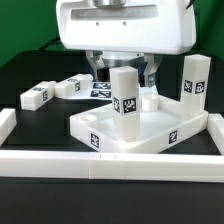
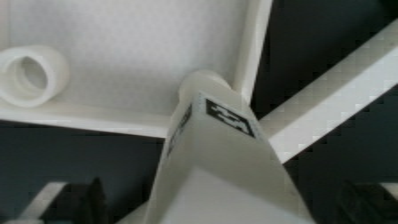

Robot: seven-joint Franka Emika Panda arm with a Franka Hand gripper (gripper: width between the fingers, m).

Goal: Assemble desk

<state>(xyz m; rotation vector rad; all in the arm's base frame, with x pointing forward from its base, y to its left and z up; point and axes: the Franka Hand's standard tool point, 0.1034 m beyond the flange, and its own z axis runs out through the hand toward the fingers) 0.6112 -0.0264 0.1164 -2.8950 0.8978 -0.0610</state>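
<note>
The white rimmed tabletop (image 1: 150, 133) lies in the middle. One white leg block (image 1: 125, 95) stands upright in it, its foot hidden by the rim. My gripper (image 1: 125, 72) hangs over this leg, with its dark fingers (image 1: 101, 70) standing apart on either side of the top. In the wrist view the leg (image 2: 222, 150) runs down to the tabletop (image 2: 125, 40), beside a round corner recess (image 2: 31, 75). A dark gap shows between the leg and each finger (image 2: 80, 200), so the gripper (image 2: 222, 205) is open. Another leg (image 1: 193, 78) stands upright at the exterior view's right. Two legs (image 1: 40, 95) (image 1: 72, 86) lie at its left.
The long low white border wall (image 1: 110, 165) runs along the front and turns up both sides (image 1: 214, 135). The marker board (image 1: 100, 88) lies flat behind the tabletop, partly hidden by my gripper. The table is black.
</note>
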